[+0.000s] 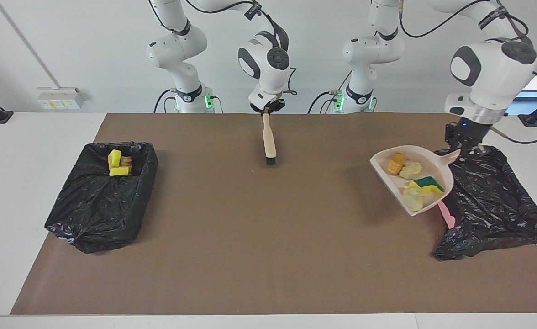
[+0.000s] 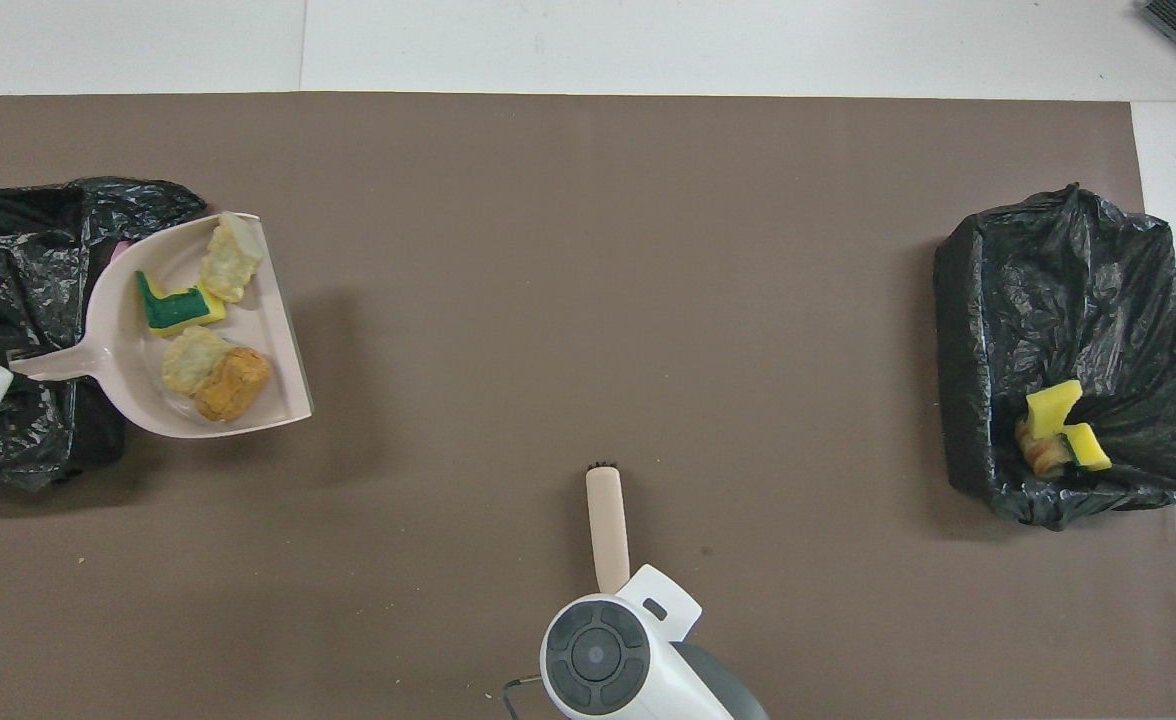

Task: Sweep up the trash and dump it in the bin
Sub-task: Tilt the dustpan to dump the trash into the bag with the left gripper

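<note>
My left gripper (image 1: pixel 468 148) is shut on the handle of the beige dustpan (image 1: pixel 421 201), which hangs tilted in the air at the inner edge of the black-bagged bin (image 1: pixel 492 201) at the left arm's end. In the pan (image 2: pixel 248 410) lie several pieces of trash: a golden-brown lump (image 1: pixel 396 163), two pale lumps (image 1: pixel 410 170) and a yellow and green wedge (image 1: pixel 426 183). My right gripper (image 1: pixel 267 109) is shut on the beige brush (image 1: pixel 268 141), bristles pointing down over the mat's middle near the robots. The overhead view shows the brush (image 2: pixel 607 525) too.
A second black-bagged bin (image 1: pixel 104 196) stands at the right arm's end, with yellow pieces (image 1: pixel 115 160) and a brown lump in its corner nearest the robots. A pink strip (image 1: pixel 446 214) of the first bin shows under the bag. A brown mat (image 1: pixel 268 251) covers the table.
</note>
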Robot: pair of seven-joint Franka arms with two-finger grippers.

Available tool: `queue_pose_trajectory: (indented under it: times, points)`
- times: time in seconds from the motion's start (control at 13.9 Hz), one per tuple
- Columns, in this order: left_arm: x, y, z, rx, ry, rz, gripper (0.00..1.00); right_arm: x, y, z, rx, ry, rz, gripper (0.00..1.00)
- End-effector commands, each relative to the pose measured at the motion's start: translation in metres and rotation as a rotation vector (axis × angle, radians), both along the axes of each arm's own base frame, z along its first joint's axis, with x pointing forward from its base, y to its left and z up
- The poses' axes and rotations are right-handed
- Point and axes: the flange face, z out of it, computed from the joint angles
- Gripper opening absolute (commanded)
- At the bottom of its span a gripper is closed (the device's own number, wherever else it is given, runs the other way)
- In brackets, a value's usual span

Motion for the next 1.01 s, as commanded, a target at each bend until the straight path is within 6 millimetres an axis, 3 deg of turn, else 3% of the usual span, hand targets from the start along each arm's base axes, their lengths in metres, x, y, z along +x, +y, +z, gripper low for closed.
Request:
queue_pose_trajectory:
  times: [0.0,0.14,0.29,0.36,0.43,0.5,0.57,0.65,0.72,0.86,0.93]
  points:
    - [0.029,0.058,0.016,0.036,-0.040,0.034,0.00,0.003,-0.001,-0.010,0.034,0.002,-0.034,0.00]
    - [0.020,0.114,0.012,0.070,-0.041,0.083,0.00,0.006,0.004,-0.016,0.082,0.014,-0.068,0.00]
    - [0.024,0.154,0.034,0.158,-0.051,0.059,0.00,0.006,0.004,-0.019,0.079,0.019,-0.064,0.00]
    - [0.023,0.163,0.038,0.230,-0.036,0.036,0.00,0.006,0.004,-0.020,0.082,0.022,-0.049,0.00]
    - [0.023,0.166,0.041,0.307,-0.026,0.010,0.00,0.006,0.003,-0.021,0.085,0.026,-0.037,0.17]
    - [0.023,0.167,0.039,0.360,-0.010,-0.014,0.00,0.007,0.004,-0.020,0.087,0.023,-0.036,0.42]
    - [0.024,0.162,0.034,0.400,0.018,-0.046,0.00,0.009,0.007,-0.018,0.090,0.022,-0.036,0.47]
    - [0.024,0.160,0.036,0.452,0.050,-0.074,0.00,0.012,0.011,-0.014,0.097,0.016,-0.035,0.82]
    - [0.021,0.160,0.031,0.477,0.080,-0.107,0.00,0.016,0.014,-0.009,0.108,-0.001,-0.031,1.00]
    - [0.018,0.160,0.031,0.509,0.136,-0.244,0.00,0.051,0.012,0.016,0.155,-0.044,-0.084,1.00]
    - [0.019,0.162,0.032,0.519,0.145,-0.271,0.00,0.080,-0.001,0.034,0.180,-0.072,-0.137,1.00]
